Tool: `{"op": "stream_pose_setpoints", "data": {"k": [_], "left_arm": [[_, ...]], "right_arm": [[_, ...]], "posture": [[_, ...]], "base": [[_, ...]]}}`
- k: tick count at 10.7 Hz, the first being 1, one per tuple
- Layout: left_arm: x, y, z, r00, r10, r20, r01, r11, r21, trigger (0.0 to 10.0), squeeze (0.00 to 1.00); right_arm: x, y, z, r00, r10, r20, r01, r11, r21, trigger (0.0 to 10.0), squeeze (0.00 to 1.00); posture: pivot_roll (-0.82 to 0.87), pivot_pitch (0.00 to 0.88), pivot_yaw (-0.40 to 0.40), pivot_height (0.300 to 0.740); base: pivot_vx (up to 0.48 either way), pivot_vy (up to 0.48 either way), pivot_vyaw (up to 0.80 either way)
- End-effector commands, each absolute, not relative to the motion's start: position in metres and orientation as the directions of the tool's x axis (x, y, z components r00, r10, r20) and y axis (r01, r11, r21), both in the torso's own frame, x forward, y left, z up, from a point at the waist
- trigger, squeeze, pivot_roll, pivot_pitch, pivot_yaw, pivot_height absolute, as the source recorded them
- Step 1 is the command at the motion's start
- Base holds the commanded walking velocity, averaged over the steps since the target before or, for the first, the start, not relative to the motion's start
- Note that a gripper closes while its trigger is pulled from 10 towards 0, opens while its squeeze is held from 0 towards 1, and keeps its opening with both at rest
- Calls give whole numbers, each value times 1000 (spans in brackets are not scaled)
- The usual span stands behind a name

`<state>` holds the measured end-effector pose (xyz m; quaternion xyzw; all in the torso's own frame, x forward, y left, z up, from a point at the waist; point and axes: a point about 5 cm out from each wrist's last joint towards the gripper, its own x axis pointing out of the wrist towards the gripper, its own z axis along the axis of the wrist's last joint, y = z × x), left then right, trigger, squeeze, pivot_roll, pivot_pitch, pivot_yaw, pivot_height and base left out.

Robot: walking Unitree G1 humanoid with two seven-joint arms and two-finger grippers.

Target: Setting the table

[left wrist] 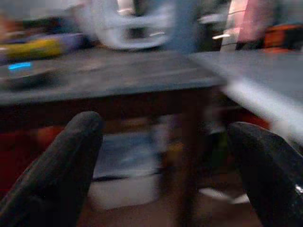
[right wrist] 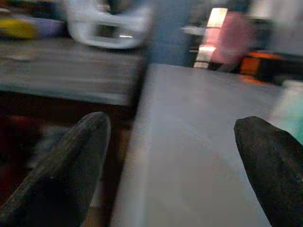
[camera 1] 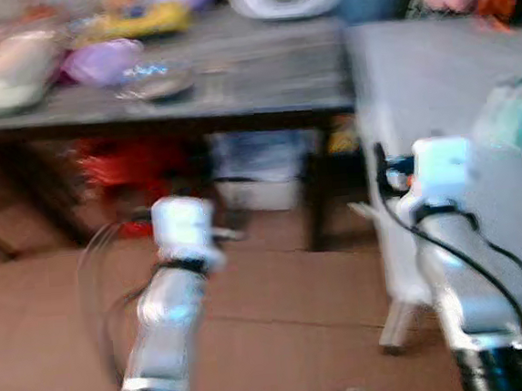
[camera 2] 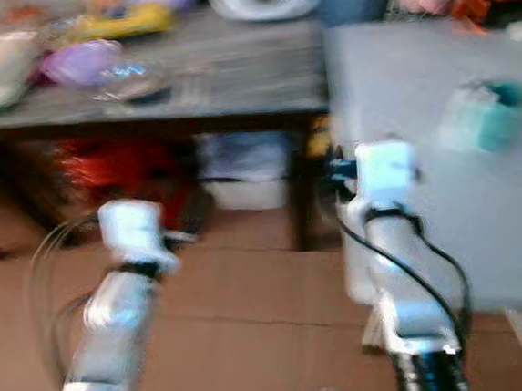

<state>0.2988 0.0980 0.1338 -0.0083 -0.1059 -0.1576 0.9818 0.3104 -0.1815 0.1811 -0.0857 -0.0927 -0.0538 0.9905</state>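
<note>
Left eye view, two tables (camera 1: 260,77), two arms (camera 1: 174,295)

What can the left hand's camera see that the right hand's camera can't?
The left wrist view has a blue glow on the dark wooden table and a pale box underneath. The right wrist view has a pale grey table with a teal thing on it. Both share the white appliance and open fingers.
</note>
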Motion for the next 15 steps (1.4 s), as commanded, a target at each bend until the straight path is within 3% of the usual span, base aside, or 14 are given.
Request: {"op": "stream_pose_setpoints", "data": {"k": [1, 5, 15], "left_arm": [[300, 111, 135, 936, -280, 213, 280, 959, 34, 10000, 0], [299, 109, 135, 933, -291, 212, 289, 957, 40, 10000, 0], [297, 109, 140, 898, -365, 245, 370, 929, 25, 10000, 0]], "right_arm": [[310, -174, 185, 975, -71, 212, 104, 983, -152, 10000, 0], [309, -170, 184, 975, -66, 213, 99, 984, -145, 10000, 0], [309, -163, 182, 974, -38, 225, 70, 989, -133, 10000, 0]], "posture": [[-141, 140, 93, 740], [-137, 146, 100, 740], [-128, 144, 105, 740]], "base": [[0, -480, 0], [0, -431, 0], [0, 0, 0]]}}
